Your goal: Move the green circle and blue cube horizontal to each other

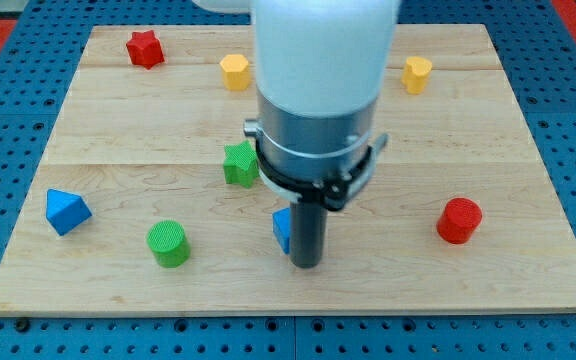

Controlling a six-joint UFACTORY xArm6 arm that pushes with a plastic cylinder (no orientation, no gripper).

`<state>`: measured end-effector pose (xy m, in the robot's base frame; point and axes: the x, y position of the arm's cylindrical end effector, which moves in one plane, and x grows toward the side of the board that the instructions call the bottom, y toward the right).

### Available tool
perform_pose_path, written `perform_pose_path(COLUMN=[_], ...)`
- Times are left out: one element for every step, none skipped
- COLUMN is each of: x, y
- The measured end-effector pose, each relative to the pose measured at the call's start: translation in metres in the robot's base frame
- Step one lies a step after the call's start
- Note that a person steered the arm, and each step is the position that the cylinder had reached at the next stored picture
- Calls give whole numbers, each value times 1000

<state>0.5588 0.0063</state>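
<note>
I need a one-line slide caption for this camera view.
My tip touches the blue cube, right of the green circle.

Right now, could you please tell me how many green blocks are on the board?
2: the green circle at lower left, the green star mid-board, partly behind the arm, which may hide others.

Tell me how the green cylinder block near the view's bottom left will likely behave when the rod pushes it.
The green cylinder block stands upright on its flat end on the wooden board, so it will probably slide, not roll. Its round side may let it slip off my tip if pushed off-centre. It looks squat, so tipping seems unlikely.
</note>
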Motion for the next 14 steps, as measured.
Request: perform_pose_path(x=[-12,0,35,44,3,-24,-21,-16,0,14,2,-9,-14,-42], y=[-15,-21,-51,-141,-166,-112,-45,-22,-45,-16,13,41,38,37])
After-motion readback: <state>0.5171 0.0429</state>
